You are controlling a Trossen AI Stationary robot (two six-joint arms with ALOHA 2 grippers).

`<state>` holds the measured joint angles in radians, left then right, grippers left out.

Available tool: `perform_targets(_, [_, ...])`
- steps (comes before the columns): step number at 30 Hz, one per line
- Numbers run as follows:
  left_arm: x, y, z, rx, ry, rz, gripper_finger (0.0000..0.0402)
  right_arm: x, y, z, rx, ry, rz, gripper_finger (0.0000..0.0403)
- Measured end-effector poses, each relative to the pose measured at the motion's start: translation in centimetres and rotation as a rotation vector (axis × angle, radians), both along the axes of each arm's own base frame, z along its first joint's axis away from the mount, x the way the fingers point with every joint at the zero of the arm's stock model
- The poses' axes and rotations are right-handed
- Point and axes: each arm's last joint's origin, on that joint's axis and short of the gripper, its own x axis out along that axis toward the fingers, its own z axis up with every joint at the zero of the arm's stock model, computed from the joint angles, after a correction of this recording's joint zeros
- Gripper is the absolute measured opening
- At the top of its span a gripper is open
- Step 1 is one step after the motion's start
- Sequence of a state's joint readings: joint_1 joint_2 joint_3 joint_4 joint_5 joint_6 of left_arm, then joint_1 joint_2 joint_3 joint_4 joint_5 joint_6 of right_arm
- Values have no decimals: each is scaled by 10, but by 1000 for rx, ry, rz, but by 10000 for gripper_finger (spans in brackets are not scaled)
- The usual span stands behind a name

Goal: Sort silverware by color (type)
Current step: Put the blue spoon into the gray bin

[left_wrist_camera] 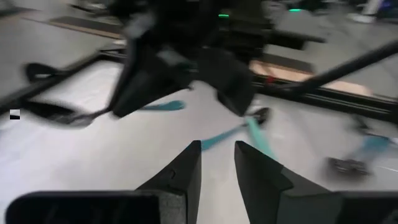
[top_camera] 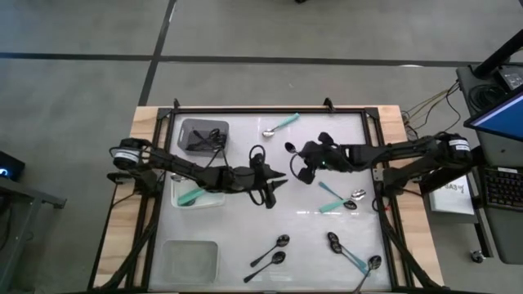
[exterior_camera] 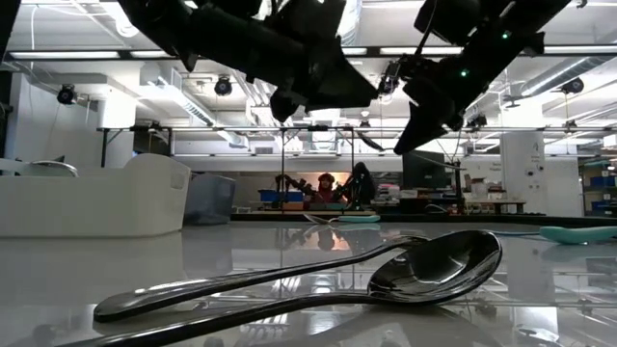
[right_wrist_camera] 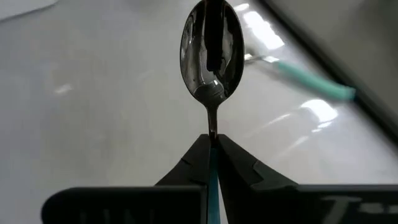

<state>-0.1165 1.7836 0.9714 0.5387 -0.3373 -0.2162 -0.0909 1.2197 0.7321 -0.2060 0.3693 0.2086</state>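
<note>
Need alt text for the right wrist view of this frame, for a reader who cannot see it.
The right claw is shut on the teal handle of a shiny dark-bowled spoon, holding it out above the glossy white tabletop. Another teal-handled spoon lies on the table beyond it.

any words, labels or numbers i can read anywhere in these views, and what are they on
None can be read.
The white sheet on the right side stand carries dark print, too small to read.
The right gripper body shows a blurred pale marking at the picture's edge, unreadable.
The spoons and bins show no lettering.
</note>
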Motion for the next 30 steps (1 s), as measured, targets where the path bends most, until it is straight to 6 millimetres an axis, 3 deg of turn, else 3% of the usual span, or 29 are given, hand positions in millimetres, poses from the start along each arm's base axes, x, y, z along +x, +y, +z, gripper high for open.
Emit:
perform_targets(8, [-6,3,-5,104,24,255,78,-3,38,-3,-160,-14,-60,9])
perform_targets(14, [-8,3,-3,88,-47,272,78,-2,61,2,-303,-66,-63,9])
perform_targets(19, [-7,3,1,72,-87,275,79,7,76,0,-371,-74,36,9])
perform_targets(30, [-6,2,1,59,-81,212,129,15,82,-9,-415,-56,78,9])
